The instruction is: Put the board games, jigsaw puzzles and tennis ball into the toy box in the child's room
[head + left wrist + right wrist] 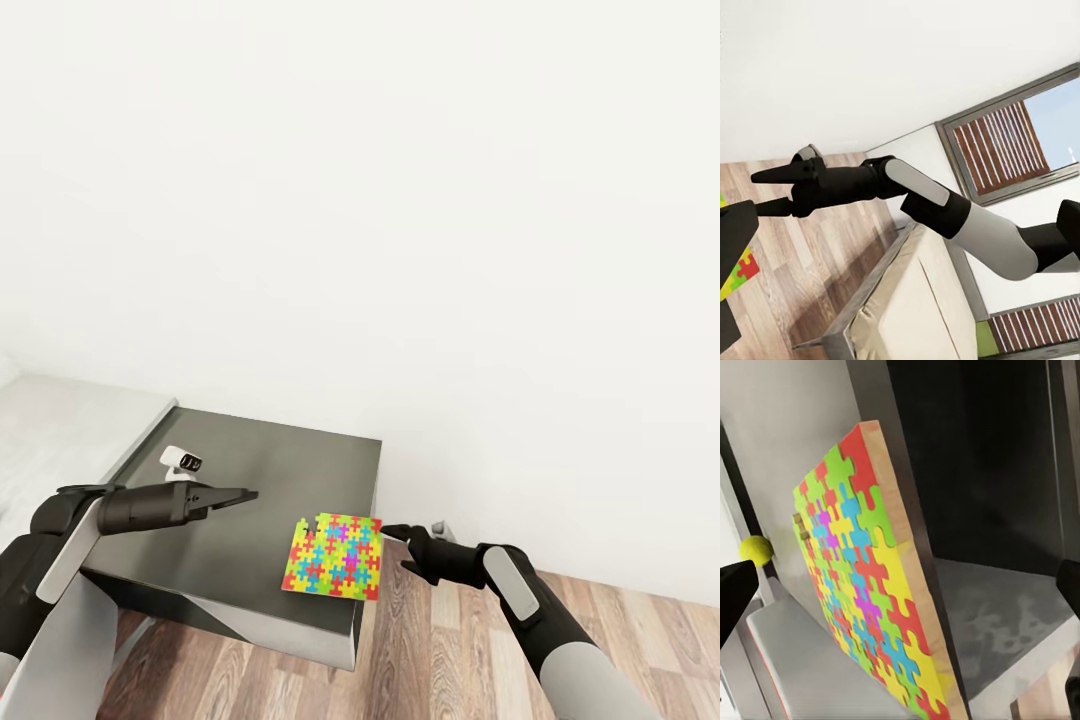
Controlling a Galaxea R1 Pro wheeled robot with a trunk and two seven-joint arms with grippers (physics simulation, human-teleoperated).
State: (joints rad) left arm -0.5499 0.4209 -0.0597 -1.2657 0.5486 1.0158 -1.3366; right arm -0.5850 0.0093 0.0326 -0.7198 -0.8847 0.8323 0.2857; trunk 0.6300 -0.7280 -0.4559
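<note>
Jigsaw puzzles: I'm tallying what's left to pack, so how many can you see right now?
1. The jigsaw puzzle lies at the near right corner of the dark grey-topped unit, just ahead of the right gripper. Another may be out of view.

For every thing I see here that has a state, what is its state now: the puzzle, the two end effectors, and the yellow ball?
Puzzle: flat on the dark unit's front corner, edge overhanging, not gripped.
Right end effector: open, beside the puzzle's edge, empty.
Left end effector: over the unit, empty; open or shut unclear.
Ball: small, in the background, resting untouched.
</note>
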